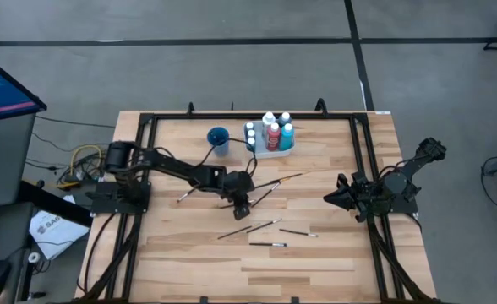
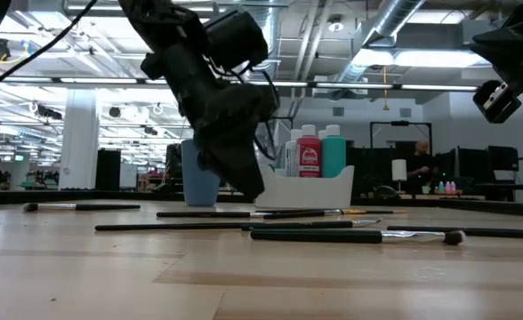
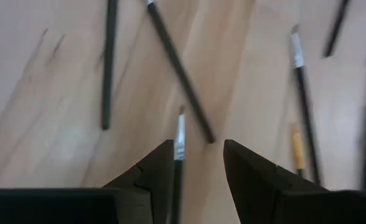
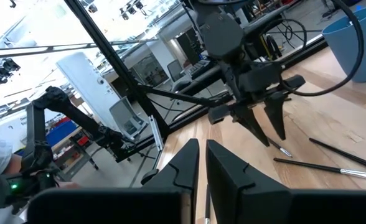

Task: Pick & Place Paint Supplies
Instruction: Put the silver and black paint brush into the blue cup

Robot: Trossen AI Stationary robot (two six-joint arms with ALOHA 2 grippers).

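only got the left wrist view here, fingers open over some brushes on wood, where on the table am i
Observer: The left gripper hangs near the middle of the light wooden table, fingers pointing down among the scattered thin dark-handled paintbrushes.
Operator: where's the cup
Observer: The round blue plastic cup stands toward the table's back edge, beside the white rectangular tray holding the white-capped paint bottles.
Operator: is the other arm in my way
Observer: No. The right gripper waits near the table's right side, apart from yours.
Operator: am i touching the wood
Observer: The low view shows your fingertips just above it.
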